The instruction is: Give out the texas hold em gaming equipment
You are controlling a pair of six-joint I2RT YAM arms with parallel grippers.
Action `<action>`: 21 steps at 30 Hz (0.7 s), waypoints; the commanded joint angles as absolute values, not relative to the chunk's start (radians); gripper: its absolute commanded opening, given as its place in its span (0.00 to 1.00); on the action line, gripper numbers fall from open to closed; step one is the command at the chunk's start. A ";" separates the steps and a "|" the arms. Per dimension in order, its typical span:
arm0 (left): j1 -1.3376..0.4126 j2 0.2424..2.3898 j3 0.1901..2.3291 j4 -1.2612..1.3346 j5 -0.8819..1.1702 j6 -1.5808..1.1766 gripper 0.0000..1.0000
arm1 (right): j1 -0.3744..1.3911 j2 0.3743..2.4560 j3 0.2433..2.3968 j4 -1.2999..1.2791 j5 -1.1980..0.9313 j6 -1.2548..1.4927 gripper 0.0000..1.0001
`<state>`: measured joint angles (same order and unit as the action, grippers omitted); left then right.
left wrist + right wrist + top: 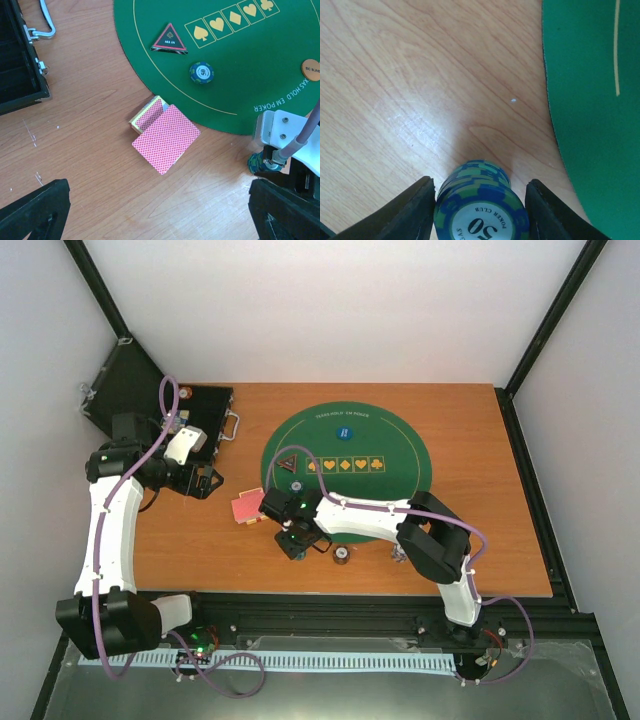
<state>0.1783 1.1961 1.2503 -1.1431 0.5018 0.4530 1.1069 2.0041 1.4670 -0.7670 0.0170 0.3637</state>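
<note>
Spill risk: chip stack pinched.
Bottom centre, it is clamped by the right tool on the worktop beside the green mat; unclamped chips could be shed when lifted. The left tool is spread wide.

light: bright, even, diffuse from overhead | shadows: soft and faint on the table by its near edge | glare: pale sheen on the wood, right wrist view | focus: left wrist view sharp; chip stack close-up slightly blurred
</note>
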 commanded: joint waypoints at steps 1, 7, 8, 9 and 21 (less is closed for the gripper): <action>0.184 1.193 1.264 -1.128 0.498 0.443 1.00 | 1.118 2.019 1.473 -0.762 0.028 0.369 0.46; 0.184 1.191 1.262 -1.129 0.497 0.448 1.00 | 1.118 1.998 1.478 -0.775 0.033 0.371 0.38; 0.184 1.190 1.260 -1.129 0.498 0.451 1.00 | 1.118 1.993 1.481 -0.779 0.033 0.369 0.38; 0.183 1.190 1.259 -1.129 0.497 0.450 1.00 | 1.118 1.986 1.484 -0.784 0.032 0.369 0.38; 0.185 1.192 1.261 -1.131 0.498 0.460 1.00 | 1.120 1.931 1.560 -0.846 0.039 0.372 0.29</action>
